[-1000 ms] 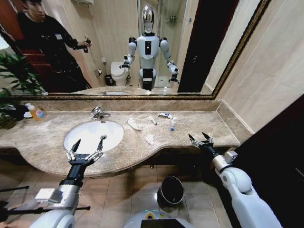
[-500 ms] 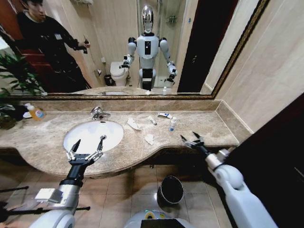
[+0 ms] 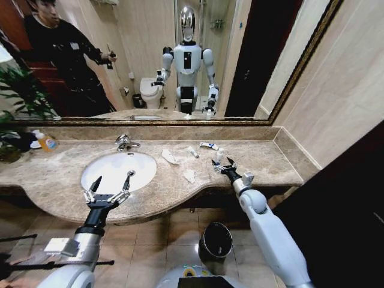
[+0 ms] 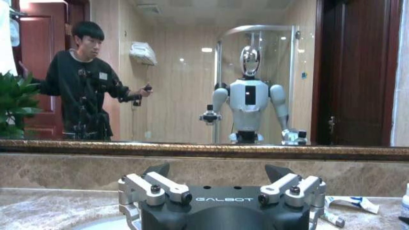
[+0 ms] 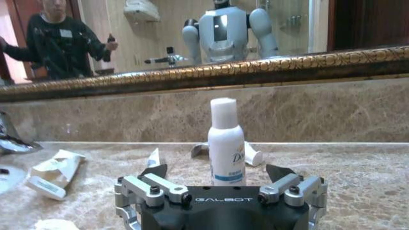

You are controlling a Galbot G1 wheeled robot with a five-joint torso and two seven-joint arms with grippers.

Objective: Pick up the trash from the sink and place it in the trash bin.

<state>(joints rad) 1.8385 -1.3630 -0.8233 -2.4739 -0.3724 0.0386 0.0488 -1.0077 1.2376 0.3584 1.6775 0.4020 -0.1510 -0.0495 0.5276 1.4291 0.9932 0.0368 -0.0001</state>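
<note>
Risk: right hand (image 3: 223, 165), fingers wide, right before upright bottle (image 5: 226, 143); may tip it; left hand (image 3: 111, 187) wide nr sink (image 3: 90, 171).

Small bottle (image 5: 226, 143) upright just ahead of the spread right gripper (image 3: 223, 165), bare bench (image 3: 264, 162) beside the bottle, tube (image 3: 192, 152) and packet (image 3: 207, 145) lying beyond it by the wall

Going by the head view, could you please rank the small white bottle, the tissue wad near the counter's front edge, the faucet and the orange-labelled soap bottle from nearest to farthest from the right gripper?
From the right gripper, open over the counter:
1. Small white bottle, just beyond it toward the mirror.
2. Tissue wad, toward the sink.
3. Faucet, behind the basin.
4. Soap bottle, far left end.
</note>
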